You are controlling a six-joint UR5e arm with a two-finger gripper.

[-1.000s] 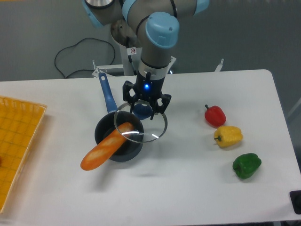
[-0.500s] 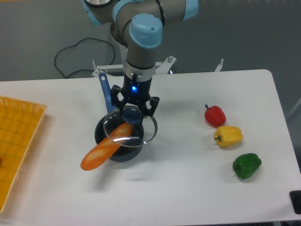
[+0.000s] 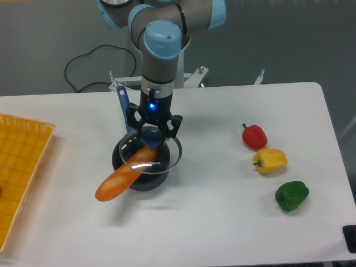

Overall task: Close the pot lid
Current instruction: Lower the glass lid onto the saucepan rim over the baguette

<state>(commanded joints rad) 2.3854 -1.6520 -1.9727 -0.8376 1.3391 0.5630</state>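
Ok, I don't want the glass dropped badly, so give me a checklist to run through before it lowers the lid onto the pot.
1. Grip on knob: the gripper is closed around the lid knob. Ok.
2. Lid over pot: it hangs above the pot, shifted slightly to the right of the rim. Not ok yet.
3. Pot opening free: a long orange bread loaf sticks out over the front-left rim, so the lid likely cannot seat flat. Not ok.
4. Lid level: cannot tell.
5. Handle clear of the fingers: ok.
6. Peppers well away to the right: ok.
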